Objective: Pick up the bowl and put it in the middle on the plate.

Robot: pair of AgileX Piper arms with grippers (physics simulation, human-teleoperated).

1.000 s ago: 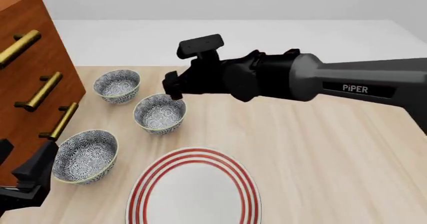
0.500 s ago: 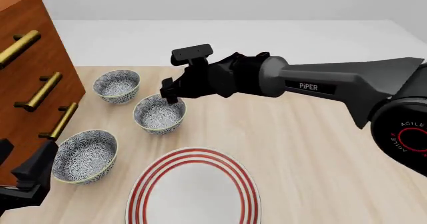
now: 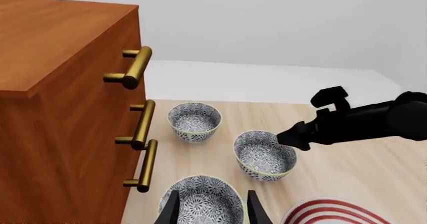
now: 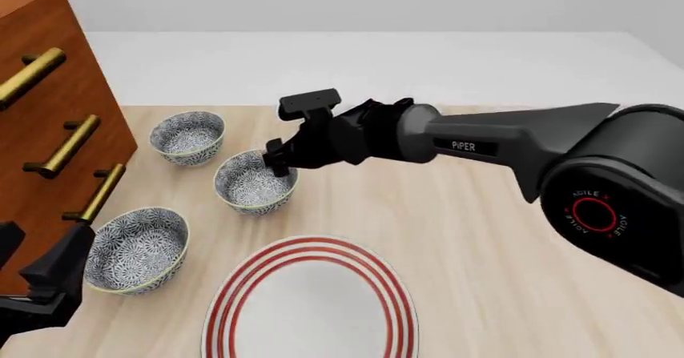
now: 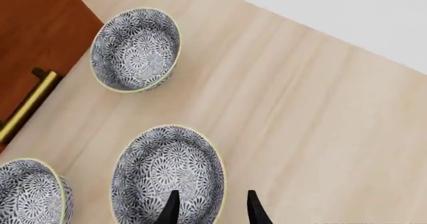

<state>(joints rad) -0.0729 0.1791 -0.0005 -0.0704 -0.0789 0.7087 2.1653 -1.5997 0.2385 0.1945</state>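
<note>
Our right gripper [image 4: 275, 159] was still coming down above the right rim of the middle bowl [image 4: 255, 183], and its fingers [image 5: 172, 209] stood apart with the yellowish rim running between them, one tip over the patterned inside and the other outside the wall. We read that as a straddle set up for a rim pinch, the natural hold on a thin-walled bowl too wide to span; the jaws had not clamped, and we could not tell whether either finger touched the ceramic. The bowl sat upright on the wooden table [image 4: 481, 246], second of three look-alikes in a loose row along the cabinet [image 4: 43, 118]. The far bowl [image 4: 188, 136] was just beyond it and the near bowl [image 4: 137, 249] lay toward our side. We judged the middle one the sensible pick, since it lay closest to the plate [image 4: 307, 302] and had free table on the right, where our arm came in.

The plate lay near the front edge with nothing on it that we could see, close to the chosen bowl but not touching it, so the carry looked short. Our left gripper [image 3: 212, 215] hung unclenched and empty over the near bowl, beside the cabinet's brass handles [image 3: 145, 165], apparently parked out of the working arm's way.

The task was at the grasp stage. Closing squarely on the rim would matter, because an off-centre pinch could tip the bowl.
</note>
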